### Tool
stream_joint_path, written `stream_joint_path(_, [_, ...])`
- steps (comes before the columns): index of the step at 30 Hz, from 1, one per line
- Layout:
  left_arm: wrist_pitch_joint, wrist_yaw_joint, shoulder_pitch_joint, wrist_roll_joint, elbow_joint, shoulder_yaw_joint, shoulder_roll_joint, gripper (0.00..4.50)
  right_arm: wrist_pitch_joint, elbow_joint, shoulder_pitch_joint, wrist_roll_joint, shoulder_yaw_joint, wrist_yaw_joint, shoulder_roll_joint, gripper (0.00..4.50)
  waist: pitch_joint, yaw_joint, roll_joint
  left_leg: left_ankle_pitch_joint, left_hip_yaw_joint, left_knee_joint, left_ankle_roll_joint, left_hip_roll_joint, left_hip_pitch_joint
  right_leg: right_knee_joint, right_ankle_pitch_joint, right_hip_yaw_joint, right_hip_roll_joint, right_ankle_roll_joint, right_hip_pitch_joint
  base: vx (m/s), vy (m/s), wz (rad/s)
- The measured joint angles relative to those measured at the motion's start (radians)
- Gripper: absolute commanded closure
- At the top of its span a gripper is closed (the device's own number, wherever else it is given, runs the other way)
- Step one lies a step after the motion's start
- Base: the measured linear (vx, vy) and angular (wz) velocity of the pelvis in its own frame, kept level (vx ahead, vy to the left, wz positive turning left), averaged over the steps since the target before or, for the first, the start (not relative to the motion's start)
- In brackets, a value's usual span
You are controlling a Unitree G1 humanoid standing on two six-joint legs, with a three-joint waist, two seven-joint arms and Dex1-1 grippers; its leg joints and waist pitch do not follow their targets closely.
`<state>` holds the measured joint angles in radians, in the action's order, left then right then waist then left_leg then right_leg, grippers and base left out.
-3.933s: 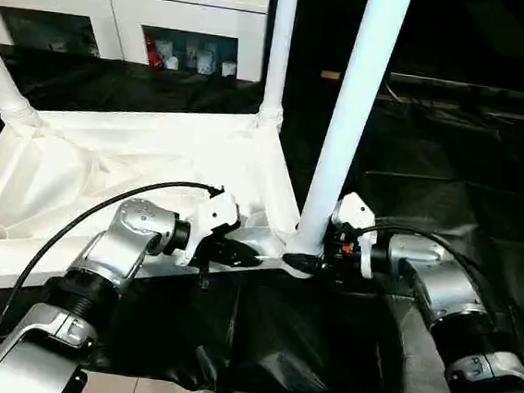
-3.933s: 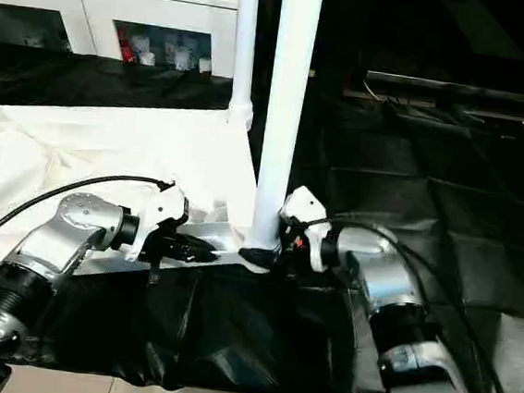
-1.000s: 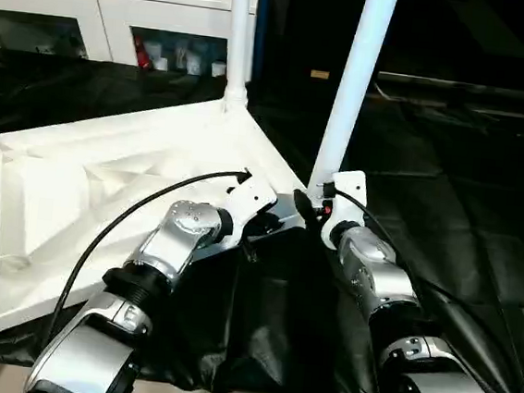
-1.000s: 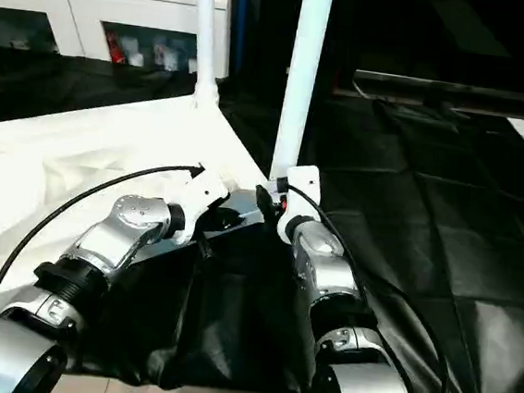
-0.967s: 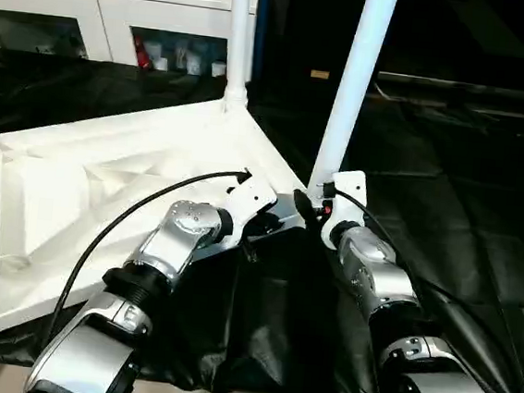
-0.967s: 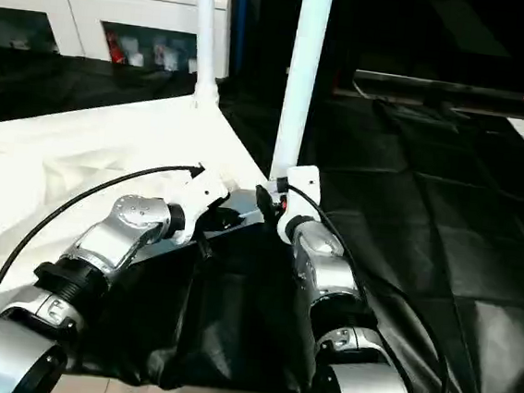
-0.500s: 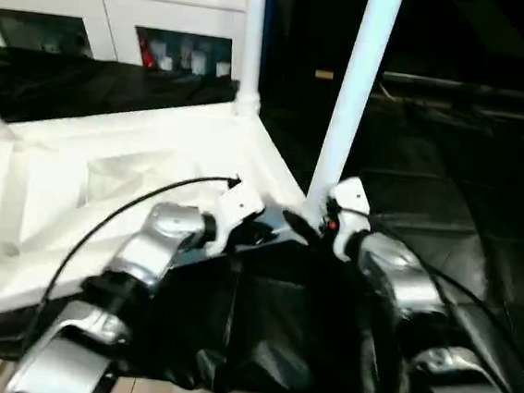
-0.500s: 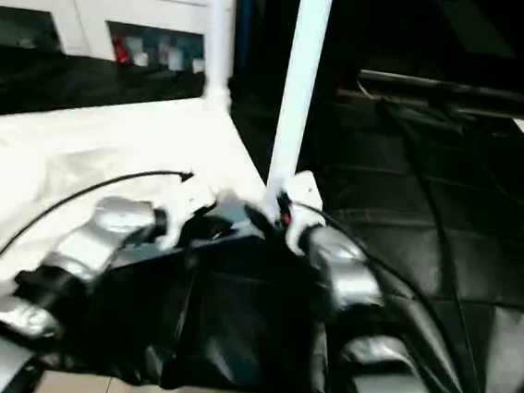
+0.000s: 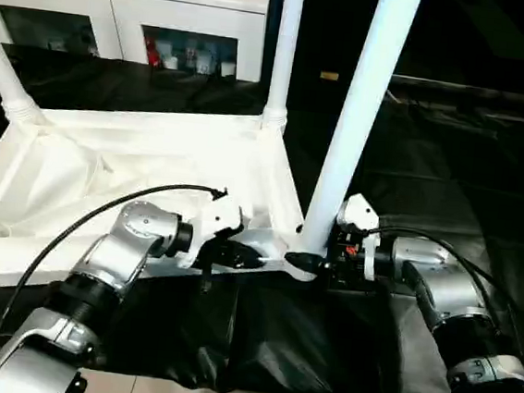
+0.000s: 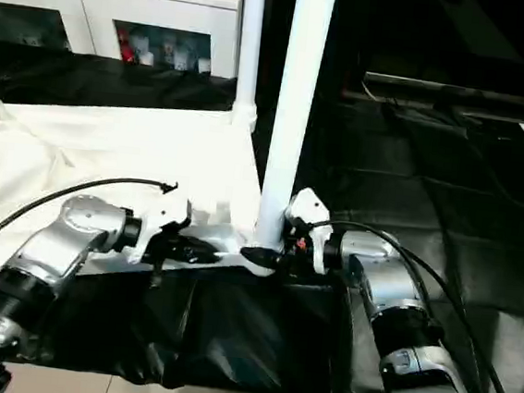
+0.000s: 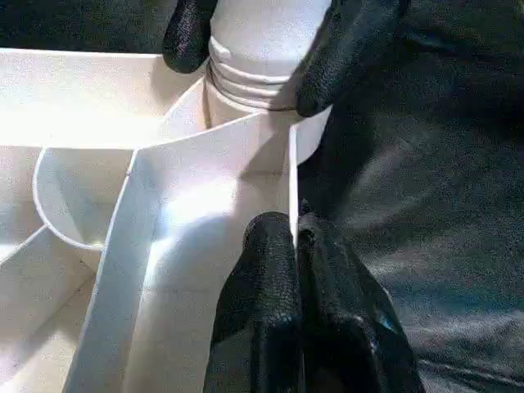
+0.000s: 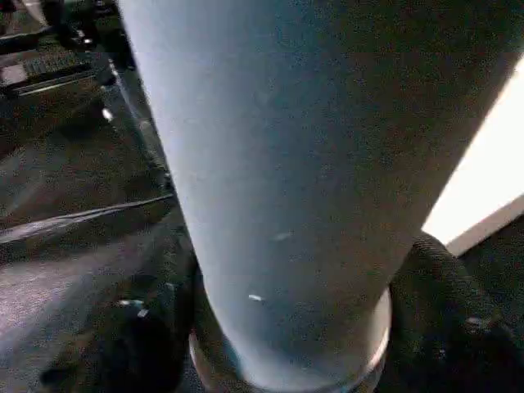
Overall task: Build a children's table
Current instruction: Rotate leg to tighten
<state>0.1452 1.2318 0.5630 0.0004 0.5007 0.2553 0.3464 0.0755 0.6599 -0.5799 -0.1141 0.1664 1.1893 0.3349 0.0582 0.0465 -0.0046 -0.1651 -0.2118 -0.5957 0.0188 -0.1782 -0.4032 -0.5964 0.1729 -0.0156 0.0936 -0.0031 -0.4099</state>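
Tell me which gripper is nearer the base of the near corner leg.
Right. The right gripper straddles the leg at its base; the left gripper is pinched on the tabletop's edge wall beside that corner.

The children's table (image 9: 145,162) is plain white all over, its ribbed underside and the round legs (image 9: 359,104) alike, and it lies on a glossy black sheet (image 9: 449,177). Both forearms (image 9: 112,256) are brushed silver with white wrist housings, and the fingers (image 11: 274,286) are matte black. At eleven o'clock a white cabinet (image 9: 123,2) holds what seem to be red and pale blue items (image 9: 178,56) behind its glass.
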Motion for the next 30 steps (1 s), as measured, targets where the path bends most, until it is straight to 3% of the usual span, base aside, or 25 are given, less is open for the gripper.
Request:
stream_joint_path(9, [0.0, 0.001, -0.004, -0.001, -0.002, 0.004, -0.001, 4.5, 0.003, -0.035, 0.029, 0.001, 0.002, 0.005, -0.005, 1.84, 0.0, 0.007, 0.0, 0.0, 0.0, 0.0, 0.0, 0.0, 0.0, 0.0, 0.0, 0.0, 0.0, 0.0, 0.0, 0.0, 0.0, 0.0])
stream_joint_path(14, [-0.003, -0.068, -0.003, 0.022, 0.01, 0.002, -0.028, 4.5, 0.009, -0.041, 0.051, 0.004, -0.023, -0.091, -0.028, 1.84, 0.0, 0.007, 0.0, 0.0, 0.0, 0.0, 0.0, 0.0, 0.001, 0.0, 0.0, 0.001, 0.0, 0.0, 0.001, 0.0, 0.0, 0.0])
stream_joint_path(19, [-0.004, -0.216, 0.031, 0.055, 0.074, -0.017, -0.085, 4.5, 0.0, 0.0, 0.049, 0.03, -0.094, -0.38, -0.13, 1.84, -0.001, -0.015, -0.003, 0.0, 0.0, -0.001, 0.0, 0.001, 0.002, 0.001, 0.004, 0.002, 0.0, 0.006, 0.0, 0.0, 0.0, 0.0])
stream_joint_path(23, [0.003, -0.365, 0.073, 0.09, 0.136, -0.025, -0.151, 4.5, -0.019, 0.09, -0.005, 0.048, -0.145, -0.673, -0.23, 1.84, -0.001, -0.025, -0.003, 0.0, 0.0, -0.001, 0.0, 0.002, 0.0, 0.002, 0.004, 0.002, 0.001, 0.007, -0.003, 0.0, 0.0, 0.0])
stream_joint_path(30, [0.006, -0.487, 0.115, 0.124, 0.185, -0.025, -0.207, 4.5, -0.047, 0.191, -0.081, 0.058, -0.183, -0.893, -0.293, 1.84, -0.001, -0.028, -0.003, 0.0, 0.0, -0.001, 0.0, 0.002, -0.001, 0.001, 0.0, 0.002, 0.001, 0.0, -0.003, 0.0, 0.0, 0.0])
